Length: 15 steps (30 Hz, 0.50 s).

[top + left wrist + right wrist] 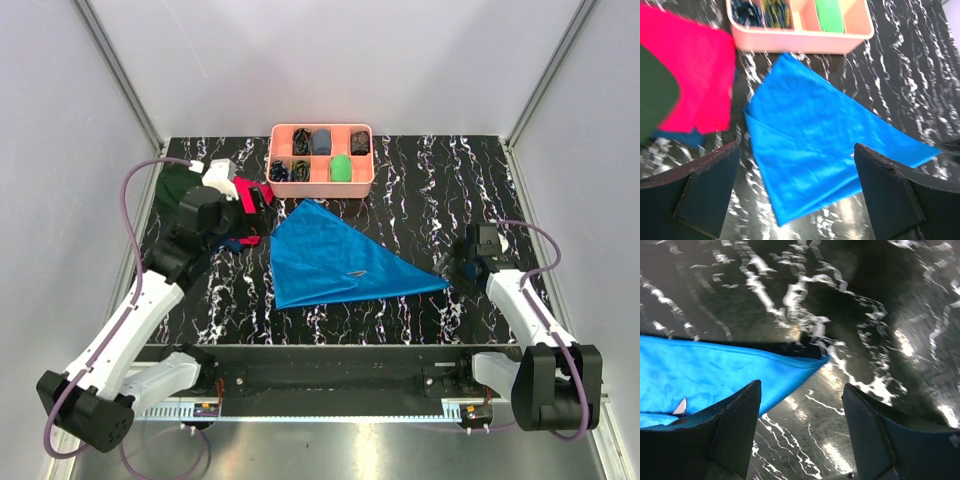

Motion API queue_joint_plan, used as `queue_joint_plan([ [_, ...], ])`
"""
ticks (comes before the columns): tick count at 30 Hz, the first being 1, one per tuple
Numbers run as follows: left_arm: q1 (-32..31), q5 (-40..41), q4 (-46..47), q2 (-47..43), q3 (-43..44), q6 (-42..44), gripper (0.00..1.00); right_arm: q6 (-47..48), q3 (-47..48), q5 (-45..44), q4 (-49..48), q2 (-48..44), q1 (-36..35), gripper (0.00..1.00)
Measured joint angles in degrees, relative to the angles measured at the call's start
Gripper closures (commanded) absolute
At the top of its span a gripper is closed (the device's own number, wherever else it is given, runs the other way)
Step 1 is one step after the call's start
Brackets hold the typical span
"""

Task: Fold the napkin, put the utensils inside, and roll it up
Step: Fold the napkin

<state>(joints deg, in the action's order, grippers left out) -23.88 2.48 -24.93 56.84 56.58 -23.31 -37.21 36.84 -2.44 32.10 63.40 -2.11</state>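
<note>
**Two open grippers flank the folded napkin**

At the far left of the table (pixel 420 180) lies a dark green cap (pixel 172 185), with a red cloth (pixel 250 192) just to its right. The left gripper (pixel 796 150) hovers above this spot. Its fingers (pixel 710 190) are spread wide and hold nothing; in the left wrist view the blue napkin shows between them.

In the middle of the table lies the napkin (pixel 335 260), bright blue and folded into a flat triangle. Its broad side is to the left, and it tapers to a point on the right. Its far corner reaches close to the near wall of the pink tray (pixel 322 186), which sits at the far edge with small items in its compartments.

At the right, the right gripper (pixel 802 387) sits low at the napkin's pointed tip. Its fingers are parted and grip nothing. The blue tip lies on the table ahead of the gap, reaching in from the left-hand finger.
</note>
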Motion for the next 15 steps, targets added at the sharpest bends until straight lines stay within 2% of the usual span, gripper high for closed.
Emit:
queue_joint_plan([
  [5, 0.79, 3.91, -3.19, 0.24, 0.5, 5.4, 0.01, -1.79, -0.55, 0.5, 1.14, 0.7, 3.96, 0.31],
  [15, 2.32, 6.88, -5.66, -0.52, -1.68, 8.85, 0.01, -4.66, -1.03, 2.8, -1.27, 7.34, 4.74, 0.39],
])
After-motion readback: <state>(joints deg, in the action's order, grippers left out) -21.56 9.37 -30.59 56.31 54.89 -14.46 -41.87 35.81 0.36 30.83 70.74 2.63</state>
